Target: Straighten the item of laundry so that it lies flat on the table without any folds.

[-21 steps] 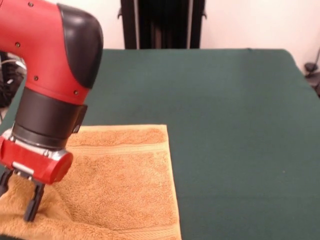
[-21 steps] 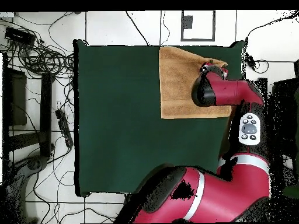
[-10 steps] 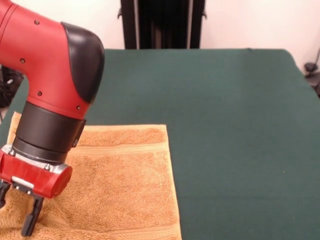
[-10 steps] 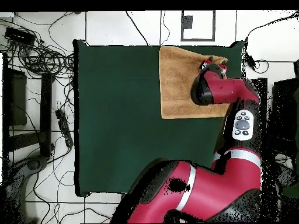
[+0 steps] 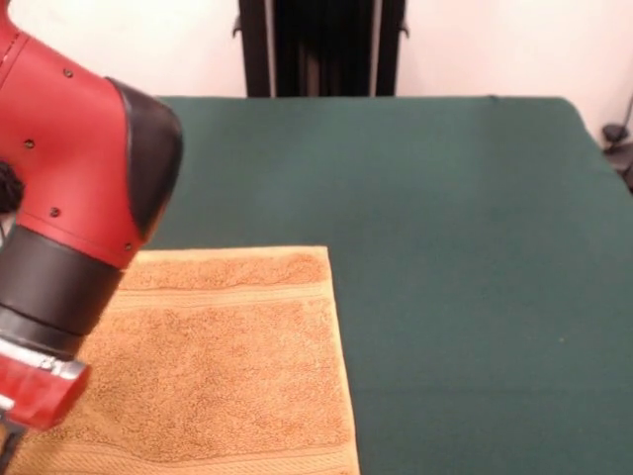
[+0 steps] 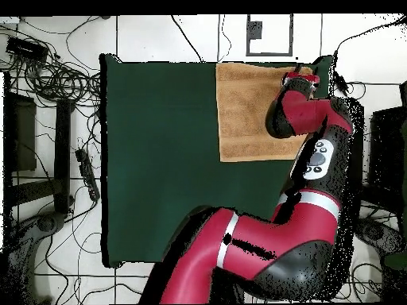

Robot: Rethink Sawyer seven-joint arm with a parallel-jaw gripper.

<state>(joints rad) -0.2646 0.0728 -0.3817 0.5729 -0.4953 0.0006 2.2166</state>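
The towel (image 5: pixel 213 361) is seen lying on the green counter (image 5: pixel 445 247), at the lower left of the front view and near the top right corner in the overhead view (image 6: pixel 250 111). In the part that shows, it looks flat, w/ a woven band running across near its far edge and another faintly made out along the bottom edge of the front view. Its left part is covered by the arm (image 5: pixel 69 198) in the front view, and its near edge is cut off by the frame, so the corner there can't be checked. In the overhead view the towel's right edge is hidden under the arm's red wrist. The end effector (image 6: pixel 300 77) is only partly seen: in the front view just a red block is visible at the lower left edge, w/ the fingers cut off; from overhead it appears as a small red and dark shape over the towel's top right corner. It is open, not gripping cloth. No label can be made out on the towel.
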